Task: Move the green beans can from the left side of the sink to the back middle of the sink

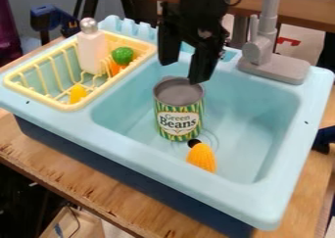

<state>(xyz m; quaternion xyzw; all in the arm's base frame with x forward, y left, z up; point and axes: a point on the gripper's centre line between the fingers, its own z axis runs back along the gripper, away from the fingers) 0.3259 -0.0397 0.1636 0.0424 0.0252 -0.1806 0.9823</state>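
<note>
The black gripper [183,71] hangs from the top edge over the back of the toy sink, its two fingers spread apart with nothing between them. Just below it, an upright, open-topped tin can [178,115] with a green and yellow label stands in the light blue basin [252,107]. Close to the can's foot, toward the front right, lies a yellow-orange toy [202,157].
A yellow dish rack [47,101] at the left holds a white bottle [93,51], a green-topped orange toy [122,56] and a yellow piece [78,93]. The grey faucet [263,51] rises at the back right.
</note>
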